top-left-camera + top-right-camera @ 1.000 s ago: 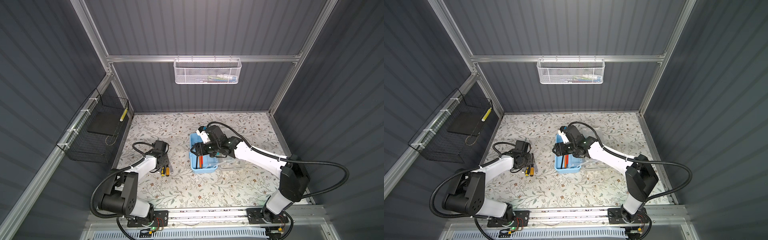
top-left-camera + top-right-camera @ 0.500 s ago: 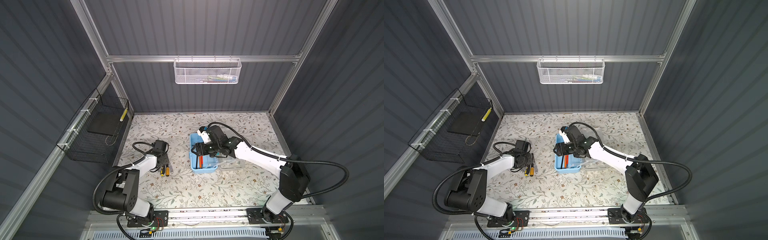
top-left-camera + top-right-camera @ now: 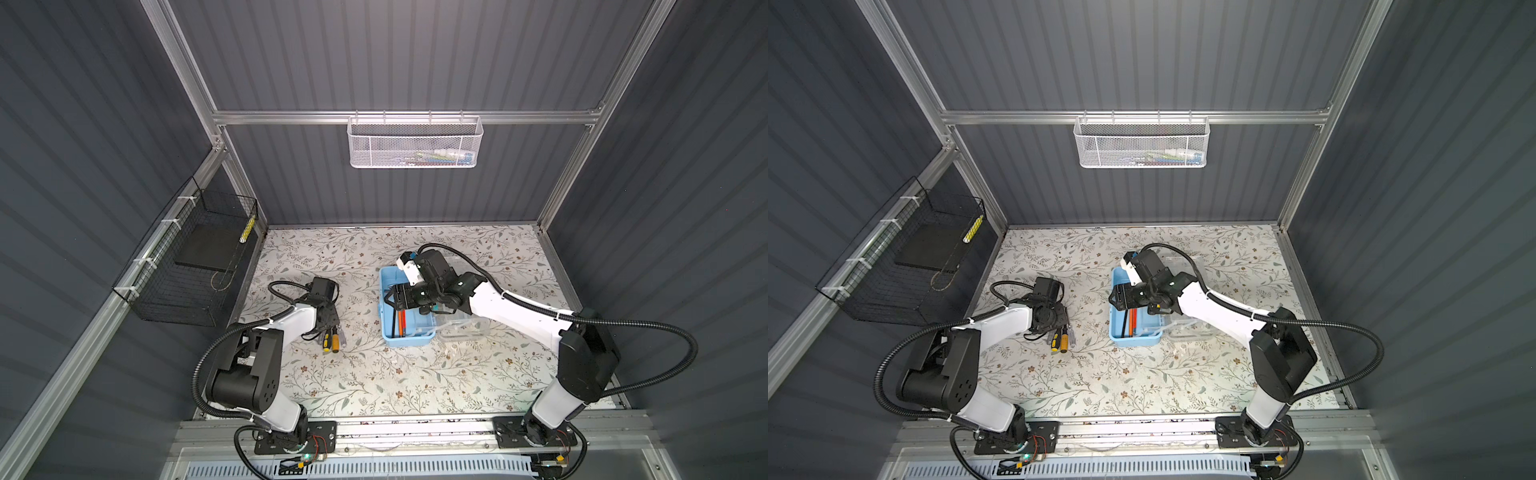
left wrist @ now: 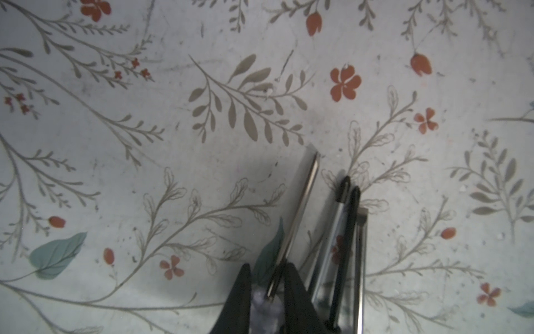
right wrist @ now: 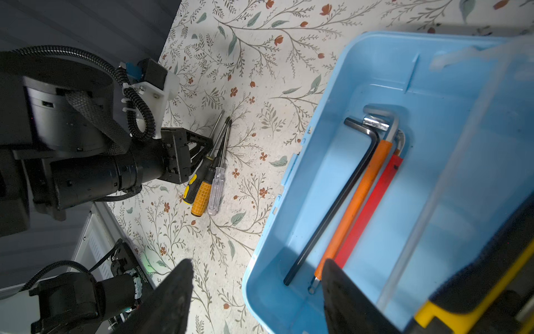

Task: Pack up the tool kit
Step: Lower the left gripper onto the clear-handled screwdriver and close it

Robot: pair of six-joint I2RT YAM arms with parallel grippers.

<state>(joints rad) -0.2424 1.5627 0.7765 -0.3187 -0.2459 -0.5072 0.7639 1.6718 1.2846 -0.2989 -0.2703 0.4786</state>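
Box: the small rectangular light-blue plastic box (image 3: 409, 341) stands open near the middle of the floral-patterned counter (image 3: 374, 386), with its long walls running front to back.
Lid: the clear plastic lid (image 3: 461, 328) lies folded out flat along the box's right wall, under the right arm.
In the box: a black L-shaped hex key (image 5: 341, 196), an orange-sleeved hex key (image 5: 357, 199) and a red-sleeved hex key (image 5: 372, 202) lie side by side. They are nearer the wall that faces the screwdrivers, bends toward the back.
Screwdrivers: a yellow-and-black-handled screwdriver (image 5: 189, 189), an orange-handled screwdriver (image 5: 202, 198) and a clear-handled screwdriver (image 5: 217, 185) lie tight together on the counter left of the box, handles toward the front.
Left fingers (image 4: 293, 292): low over the screwdriver shafts, drawn narrow on either side of one bare metal shaft (image 4: 300, 208). I cannot tell whether they press it or only flank it.
Right fingers (image 5: 344, 292): released and spread wide, grasping nothing, above the box's left part. In the right wrist view the box's long wall shows between them.
Open room: a bare strip separates the clear handle from the box's left wall. Broad bare counter runs from the box and handles to the front rail.
Edges: a black wire basket (image 3: 187, 266) hangs on the left wall above the counter's left edge. A white mesh basket (image 3: 415, 145) hangs high on the back wall.
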